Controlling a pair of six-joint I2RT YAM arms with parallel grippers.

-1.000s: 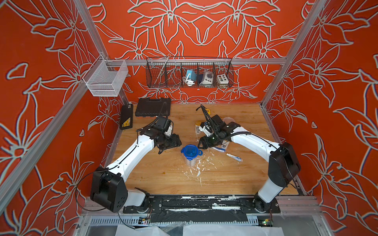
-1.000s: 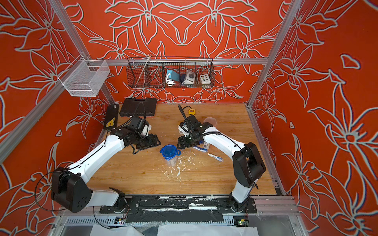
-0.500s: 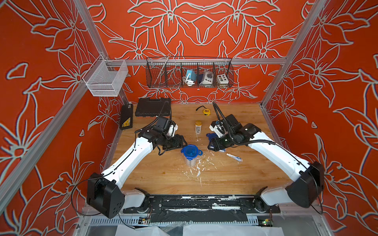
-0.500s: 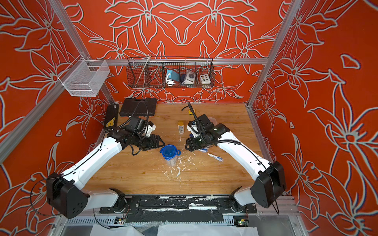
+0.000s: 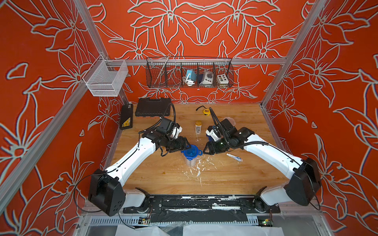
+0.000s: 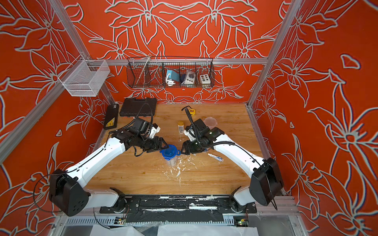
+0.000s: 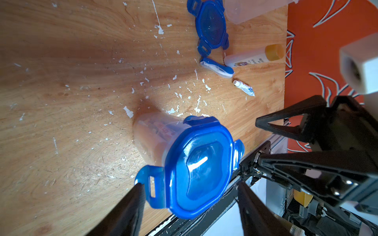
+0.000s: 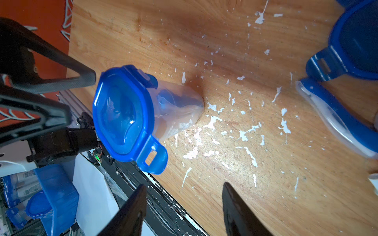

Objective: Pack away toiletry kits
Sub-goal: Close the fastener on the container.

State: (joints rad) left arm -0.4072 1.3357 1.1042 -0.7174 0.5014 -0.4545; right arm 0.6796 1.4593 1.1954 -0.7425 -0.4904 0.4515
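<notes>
A clear tub (image 5: pixel 190 155) (image 6: pixel 170 155) with a blue clip lid stands at mid-table. It holds kit items behind cloudy walls. My left gripper (image 5: pixel 184 144) (image 6: pixel 163 146) hovers at its left, open. In the left wrist view the lid (image 7: pixel 196 163) lies between the spread jaws of the gripper (image 7: pixel 190 187), and one fingertip (image 7: pixel 139 189) is at a raised tab. My right gripper (image 5: pixel 206 150) (image 8: pixel 184 186) is open and empty, just right of the tub (image 8: pixel 126 114). A yellow-capped bottle (image 5: pixel 198 127), a small tube (image 5: pixel 234 157), a cased toothbrush (image 7: pixel 216 68), a loose blue lid (image 7: pixel 211 26) and an open clear tub (image 6: pixel 210 121) lie behind.
Two black tool cases (image 5: pixel 153 106) (image 5: pixel 126 116) sit at the back left, and a yellow tape measure (image 5: pixel 206 111) lies at the back middle. A black wire basket (image 5: pixel 189 74) and a white mesh basket (image 5: pixel 105 78) hang on the frame. White flecks (image 5: pixel 197 169) mark the wood.
The left gripper has closed in on the lidded tub. The right arm's elbow has swung out to the right. The right gripper's jaws have narrowed slightly.
</notes>
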